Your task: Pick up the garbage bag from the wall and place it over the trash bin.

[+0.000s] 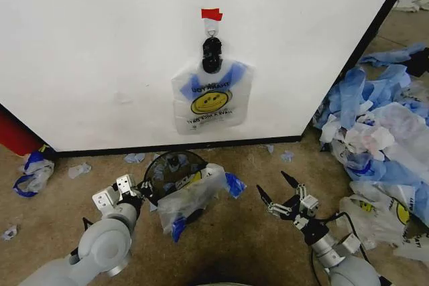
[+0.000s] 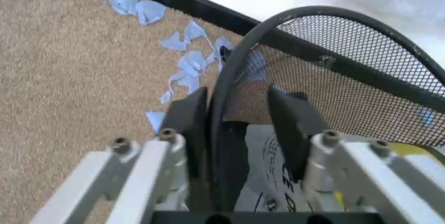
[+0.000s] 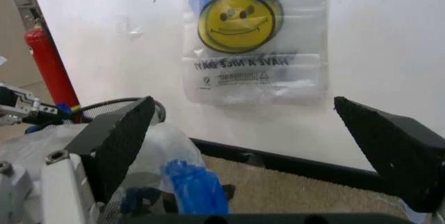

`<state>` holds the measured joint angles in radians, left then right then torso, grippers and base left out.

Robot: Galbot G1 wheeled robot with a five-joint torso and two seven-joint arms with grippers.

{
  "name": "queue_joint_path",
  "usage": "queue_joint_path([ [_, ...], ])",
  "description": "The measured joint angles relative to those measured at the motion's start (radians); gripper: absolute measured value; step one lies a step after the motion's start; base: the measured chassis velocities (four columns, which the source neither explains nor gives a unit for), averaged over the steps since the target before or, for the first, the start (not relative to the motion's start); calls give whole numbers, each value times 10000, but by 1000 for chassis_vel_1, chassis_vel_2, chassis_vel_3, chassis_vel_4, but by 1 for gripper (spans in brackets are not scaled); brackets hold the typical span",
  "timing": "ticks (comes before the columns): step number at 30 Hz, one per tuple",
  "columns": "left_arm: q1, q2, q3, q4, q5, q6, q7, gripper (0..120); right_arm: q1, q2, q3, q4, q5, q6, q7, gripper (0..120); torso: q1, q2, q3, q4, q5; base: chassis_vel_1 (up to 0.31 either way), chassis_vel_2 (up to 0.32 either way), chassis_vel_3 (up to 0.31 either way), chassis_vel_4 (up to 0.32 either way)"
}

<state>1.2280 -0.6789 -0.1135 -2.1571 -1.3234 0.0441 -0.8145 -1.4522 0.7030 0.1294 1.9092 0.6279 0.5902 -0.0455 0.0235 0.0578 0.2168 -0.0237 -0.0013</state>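
The garbage bag (image 1: 211,98) (image 3: 254,36), white with a yellow smiley face, hangs flat on the wall (image 1: 100,51) from a black clip (image 1: 212,55) under red tape (image 1: 211,13). Below it on the carpet sits the black mesh trash bin (image 1: 171,165) (image 2: 334,52) (image 3: 118,105), standing upright, with a similar printed bag (image 1: 198,195) (image 2: 271,182) draped across it. My left gripper (image 1: 143,193) (image 2: 236,94) is open, its fingers (image 2: 191,120) straddling the bin's rim. My right gripper (image 1: 271,184) (image 3: 243,104) is wide open and holds nothing, high above the carpet right of the bin, facing the wall.
A heap of blue and white plastic sheets (image 1: 382,118) fills the floor right of the wall's edge. A red object (image 1: 13,135) (image 3: 45,62) stands at the wall's left end, with a small bag (image 1: 33,173) near it. Blue scraps (image 2: 184,57) litter the carpet along the black base strip.
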Motion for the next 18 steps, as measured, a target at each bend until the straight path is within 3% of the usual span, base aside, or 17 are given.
queue_joint_path([
  [4,-19,290,55,86,261,-8,284,57,-19,31,31,11,-15,23,-12,96,0,0,0,1,-1,0,0,0,0],
  [6,-75,417,103,179,330,-10,428,61,-27,43,38,8,-17,31,-15,96,0,0,0,1,-1,0,0,0,0],
  [11,-1026,1588,702,1003,683,-178,1821,82,-96,117,115,-20,-41,49,-29,96,0,0,0,-1,-3,0,0,0,0],
  [18,-2109,2849,1633,1346,842,-423,3037,80,208,98,-79,-233,27,37,-73,96,0,-1,0,6,0,0,0,0,0],
])
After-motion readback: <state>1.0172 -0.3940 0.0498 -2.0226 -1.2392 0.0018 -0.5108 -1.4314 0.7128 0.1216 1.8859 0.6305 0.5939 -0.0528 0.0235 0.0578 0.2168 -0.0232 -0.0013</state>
